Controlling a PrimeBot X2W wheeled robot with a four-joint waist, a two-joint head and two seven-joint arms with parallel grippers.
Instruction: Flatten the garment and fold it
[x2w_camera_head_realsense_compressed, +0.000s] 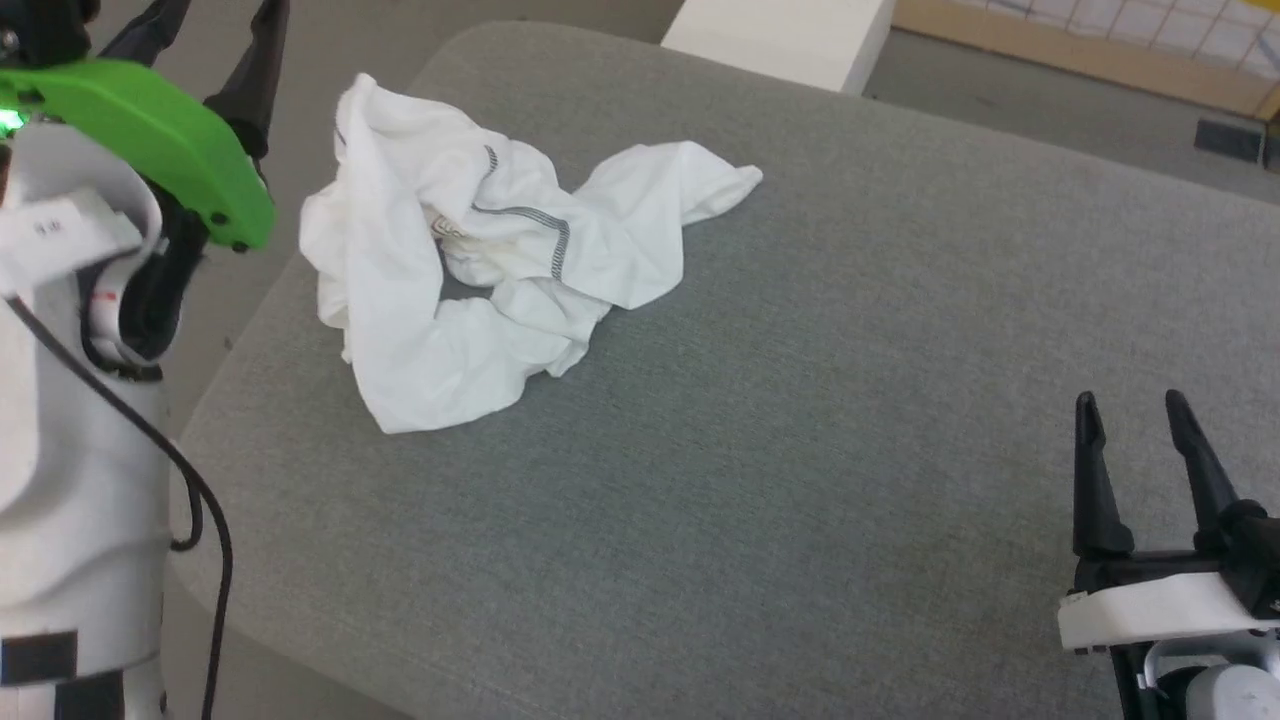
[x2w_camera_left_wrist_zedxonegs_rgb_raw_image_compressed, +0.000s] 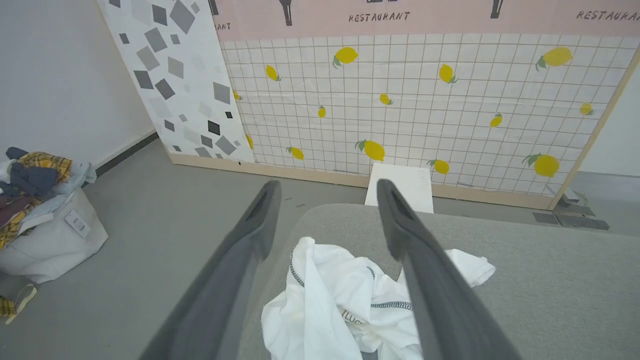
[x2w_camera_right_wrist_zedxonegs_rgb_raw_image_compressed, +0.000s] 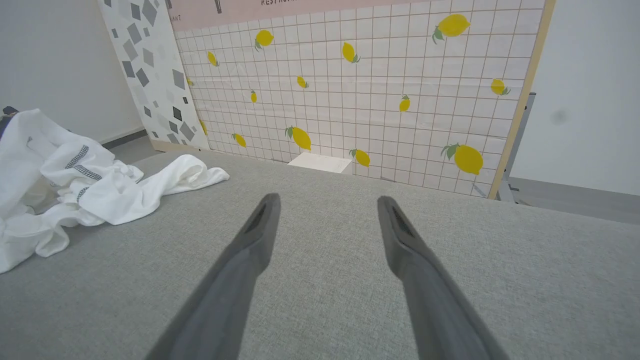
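The left gripper (x2w_camera_left_wrist_zedxonegs_rgb_raw_image_compressed: 327, 187) is hovering with its two dark fingers spread wide, pointing out over the far left corner of the grey padded table (x2w_camera_head_realsense_compressed: 800, 450). The garment (x2w_camera_head_realsense_compressed: 400, 330) is lying crumpled in a heap just ahead of and below those fingers. In the left wrist view it is showing between and under them, with a line of dark grey stitching and a small neck label facing up. One white sleeve or hem is trailing out of the heap toward the right finger's side. The right gripper (x2w_camera_head_realsense_compressed: 1130, 400) is hanging low over bare table, its fingers likewise spread wide, and the garment is sitting well apart from it, ahead and off to its left. A white box (x2w_camera_head_realsense_compressed: 780, 40) is standing beyond the table's far edge, ahead of both grippers, against a lemon-patterned panel (x2w_camera_left_wrist_zedxonegs_rgb_raw_image_compressed: 400, 100). To the left gripper's left, a pale bag of clothes (x2w_camera_left_wrist_zedxonegs_rgb_raw_image_compressed: 45, 225) is resting on the floor.
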